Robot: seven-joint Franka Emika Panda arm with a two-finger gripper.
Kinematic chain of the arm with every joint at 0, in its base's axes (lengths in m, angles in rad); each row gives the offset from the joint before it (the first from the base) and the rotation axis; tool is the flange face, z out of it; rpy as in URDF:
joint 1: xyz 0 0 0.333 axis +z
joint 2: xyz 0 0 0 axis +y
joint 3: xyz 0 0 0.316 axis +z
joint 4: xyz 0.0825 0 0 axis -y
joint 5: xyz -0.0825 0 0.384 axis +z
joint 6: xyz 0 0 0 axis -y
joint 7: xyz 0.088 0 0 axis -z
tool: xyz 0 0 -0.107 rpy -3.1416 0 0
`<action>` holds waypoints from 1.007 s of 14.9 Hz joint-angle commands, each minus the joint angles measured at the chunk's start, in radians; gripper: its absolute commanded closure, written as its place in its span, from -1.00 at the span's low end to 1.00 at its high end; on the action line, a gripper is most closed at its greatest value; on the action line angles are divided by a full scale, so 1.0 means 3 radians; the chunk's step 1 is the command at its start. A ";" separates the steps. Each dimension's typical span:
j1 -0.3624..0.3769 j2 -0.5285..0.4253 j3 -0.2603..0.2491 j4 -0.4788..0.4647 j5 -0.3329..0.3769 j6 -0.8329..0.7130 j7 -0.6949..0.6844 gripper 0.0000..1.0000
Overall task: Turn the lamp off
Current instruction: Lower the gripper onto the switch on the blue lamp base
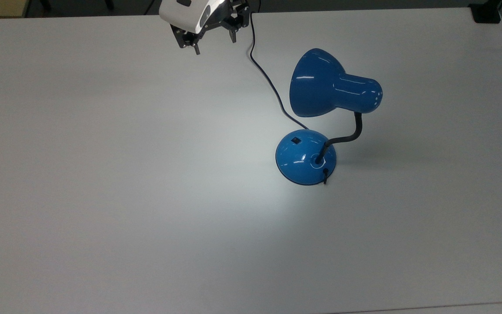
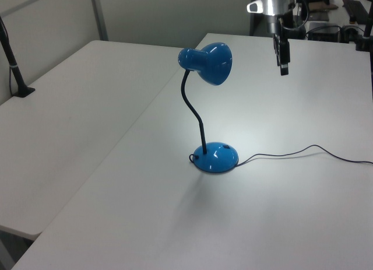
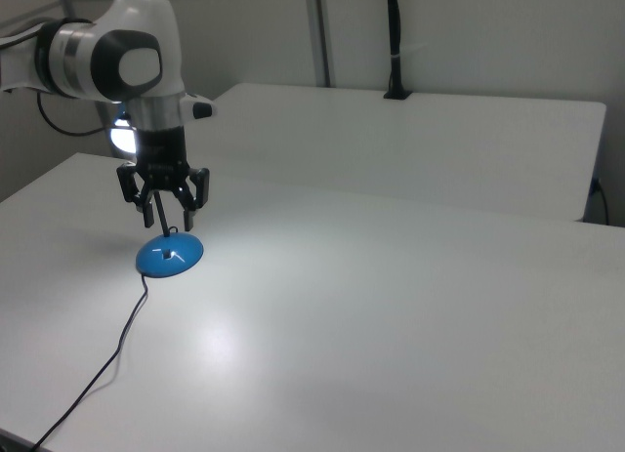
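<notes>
While the lamp (image 1: 316, 131) shines on the worktop (image 1: 103, 174), the gripper (image 1: 214, 42) hangs well apart, fingers spread, holding nothing.

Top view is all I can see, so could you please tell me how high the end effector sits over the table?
Observer: In the left view the end effector hangs well above the white table, apparently about level with the bell-shaped shade of the glossy blue desk lamp.
Operator: Thank you; is the bulb lit?
Observer: In the right view a bright glow shows at the shade's mouth, beside the arm.
</notes>
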 commanded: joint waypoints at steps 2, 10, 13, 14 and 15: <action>0.0091 0.0062 0.0060 -0.0176 0.0211 0.0477 0.0619 0.94; 0.0388 0.0573 0.0131 -0.0305 0.0206 0.1464 0.1514 1.00; 0.0464 0.0716 0.0131 -0.0310 0.0206 0.1740 0.1775 1.00; 0.0480 0.0757 0.0131 -0.0310 0.0206 0.1817 0.1837 1.00; 0.0490 0.0798 0.0131 -0.0310 0.0206 0.1869 0.1873 1.00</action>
